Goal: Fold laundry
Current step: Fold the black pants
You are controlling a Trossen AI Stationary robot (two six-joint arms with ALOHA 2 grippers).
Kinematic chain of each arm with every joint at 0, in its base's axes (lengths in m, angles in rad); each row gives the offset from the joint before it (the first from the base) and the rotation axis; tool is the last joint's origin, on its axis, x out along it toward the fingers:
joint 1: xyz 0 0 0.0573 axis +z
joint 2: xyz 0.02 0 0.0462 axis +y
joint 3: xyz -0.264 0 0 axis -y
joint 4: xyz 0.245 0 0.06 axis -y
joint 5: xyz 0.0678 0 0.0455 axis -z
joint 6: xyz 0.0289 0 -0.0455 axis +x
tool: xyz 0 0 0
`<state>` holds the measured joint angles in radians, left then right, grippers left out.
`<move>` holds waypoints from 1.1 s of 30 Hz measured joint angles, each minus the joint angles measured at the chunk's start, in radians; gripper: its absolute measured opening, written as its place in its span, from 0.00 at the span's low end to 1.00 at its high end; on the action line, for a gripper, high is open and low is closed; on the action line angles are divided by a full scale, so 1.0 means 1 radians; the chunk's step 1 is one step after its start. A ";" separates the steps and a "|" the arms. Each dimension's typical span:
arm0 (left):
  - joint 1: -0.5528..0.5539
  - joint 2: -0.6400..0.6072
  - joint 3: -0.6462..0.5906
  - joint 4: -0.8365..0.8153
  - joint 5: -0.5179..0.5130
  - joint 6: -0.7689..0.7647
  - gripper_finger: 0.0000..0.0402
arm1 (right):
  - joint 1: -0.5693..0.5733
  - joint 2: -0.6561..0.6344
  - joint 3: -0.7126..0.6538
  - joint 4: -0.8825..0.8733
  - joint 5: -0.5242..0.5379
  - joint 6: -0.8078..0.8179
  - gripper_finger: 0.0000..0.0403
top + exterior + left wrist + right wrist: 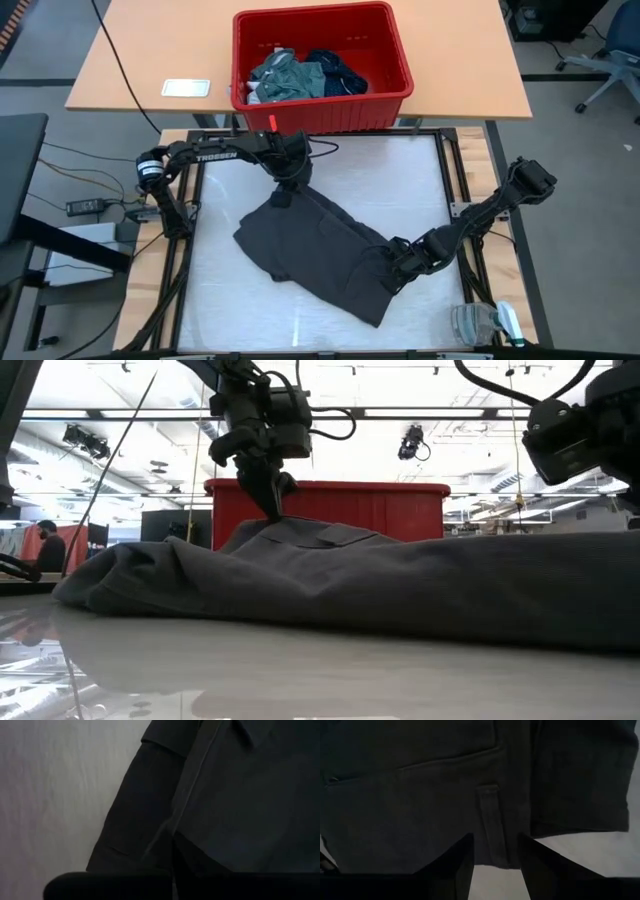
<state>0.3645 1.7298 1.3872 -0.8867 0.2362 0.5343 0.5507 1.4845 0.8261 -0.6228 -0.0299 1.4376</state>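
A charcoal grey cloth garment (320, 252) lies spread on the white surface (225, 300), near its middle, running from the far left toward the near right. It looks like trousers, with a pocket seam and a belt loop visible in the right wrist view.

The left gripper (283, 193) stands at the far edge of this garment, and its fingers (268, 495) are clenched on a small fold of the grey cloth, which rises a little under them in the low view.

The right gripper (392, 262) is low over the near right part of the garment. Its fingers (460, 865) stand apart with the belt loop and the cloth edge between them; I cannot tell if they grasp the cloth.

Behind the surface, on a wooden table (150, 60), a red plastic basket (320, 112) holds more laundry: a teal-green piece (290, 78) and a dark navy piece (340, 70) beside it.
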 joint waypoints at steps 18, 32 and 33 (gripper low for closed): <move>-0.001 0.000 -0.001 0.013 -0.016 -0.024 0.00 | -0.005 0.000 -0.059 0.069 0.088 0.028 0.21; -0.001 0.000 -0.002 0.014 -0.016 -0.063 0.00 | -0.005 0.001 -0.011 0.038 0.031 0.038 0.01; -0.001 0.000 -0.002 0.014 -0.016 -0.063 0.00 | -0.005 0.001 0.008 0.013 0.032 0.030 0.01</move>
<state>0.3634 1.7298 1.3857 -0.8726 0.2199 0.4717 0.5460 1.4857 0.8336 -0.6094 0.0017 1.4676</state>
